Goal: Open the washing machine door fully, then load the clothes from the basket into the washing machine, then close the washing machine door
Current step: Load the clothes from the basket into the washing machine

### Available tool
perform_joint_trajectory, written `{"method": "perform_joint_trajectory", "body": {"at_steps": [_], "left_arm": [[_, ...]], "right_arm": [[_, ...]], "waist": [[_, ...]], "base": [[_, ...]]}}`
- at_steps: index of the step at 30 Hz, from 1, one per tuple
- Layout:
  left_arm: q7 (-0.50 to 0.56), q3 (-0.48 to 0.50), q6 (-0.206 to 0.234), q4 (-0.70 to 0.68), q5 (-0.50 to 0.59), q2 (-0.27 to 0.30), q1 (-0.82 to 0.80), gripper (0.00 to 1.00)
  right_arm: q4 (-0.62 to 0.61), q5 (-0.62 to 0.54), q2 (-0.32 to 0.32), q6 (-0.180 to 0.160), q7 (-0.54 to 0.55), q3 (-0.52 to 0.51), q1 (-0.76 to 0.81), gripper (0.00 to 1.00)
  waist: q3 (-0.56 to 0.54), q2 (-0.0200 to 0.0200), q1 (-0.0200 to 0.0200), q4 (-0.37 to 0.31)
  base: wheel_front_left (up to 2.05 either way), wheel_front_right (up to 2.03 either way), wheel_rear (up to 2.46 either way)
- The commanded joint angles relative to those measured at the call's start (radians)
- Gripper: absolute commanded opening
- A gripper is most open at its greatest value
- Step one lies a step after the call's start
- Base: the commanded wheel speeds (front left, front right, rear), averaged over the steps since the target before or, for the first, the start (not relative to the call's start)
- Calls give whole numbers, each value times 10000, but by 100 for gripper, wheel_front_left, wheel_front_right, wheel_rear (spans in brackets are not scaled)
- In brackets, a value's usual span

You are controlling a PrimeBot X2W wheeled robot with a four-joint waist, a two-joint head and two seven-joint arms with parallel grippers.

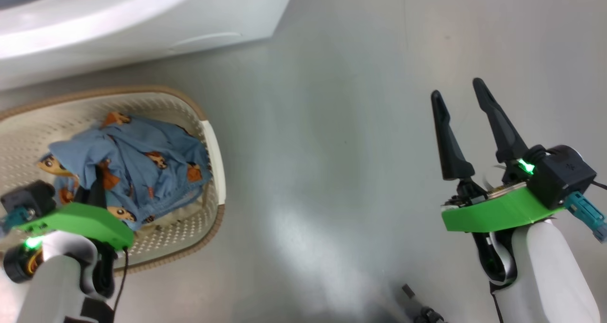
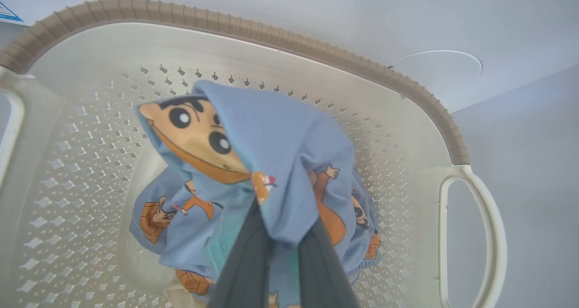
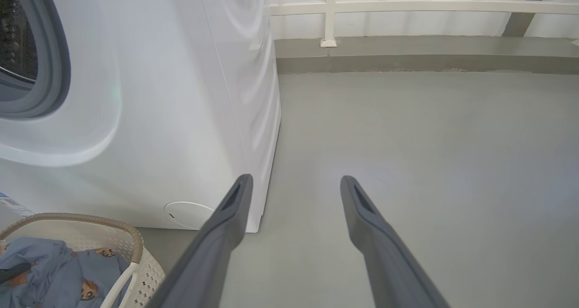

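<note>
The light blue garment (image 1: pixel 142 166) with orange-brown cartoon prints lies bunched in the cream basket (image 1: pixel 208 124) at the lower left. My left gripper (image 1: pixel 97 183) is down in the basket, shut on a fold of that garment (image 2: pixel 271 140), which drapes over the fingertips and is drawn up above the basket (image 2: pixel 271 32) floor. A bit of cream cloth (image 2: pixel 181 294) shows beneath it. The white washing machine (image 1: pixel 142 14) stands just beyond the basket; its grey gasket (image 3: pixel 49 50) shows, and its door is out of view. My right gripper (image 1: pixel 456 87) hangs open over bare floor, holding nothing.
Grey floor (image 1: pixel 332 147) stretches to the right of the basket and washer. A low wall ledge with a white rail (image 3: pixel 330 14) lies beyond. A round service cover (image 3: pixel 187 214) sits low on the washer front. A dark part of my base (image 1: pixel 417 306) shows at the bottom edge.
</note>
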Motion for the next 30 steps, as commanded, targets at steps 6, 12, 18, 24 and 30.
{"method": "perform_joint_trajectory", "body": {"at_steps": [6, 12, 18, 24, 30], "left_arm": [[-555, 104, 19, -1028, -98, -106, 1251, 0], [-799, 76, 173, -1733, -142, -354, 2111, 0], [-965, 8, 318, -2374, -118, -547, 2826, 0], [-1046, -192, 509, -3081, -57, -711, 3615, 0], [-1095, -248, 675, -3805, 148, -769, 4385, 0]], "right_arm": [[-143, -91, -224, 16, -48, -120, 831, 100], [-43, -79, -346, 16, -48, -321, 1254, 100], [58, -55, -415, 16, -48, -524, 1686, 100], [142, 13, -490, 16, -48, -696, 2212, 100], [168, 74, -566, 16, -48, -777, 2622, 100]], "waist": [[-1323, 0, 0, 519], [-2279, 0, 0, 707], [-3147, 0, 0, 878], [-4073, 0, 0, 1074], [-4756, 0, 0, 1176]], "base": [[0, 0, 0], [0, 0, 0], [0, 0, 0], [0, 0, 0], [0, 0, 0]]}}
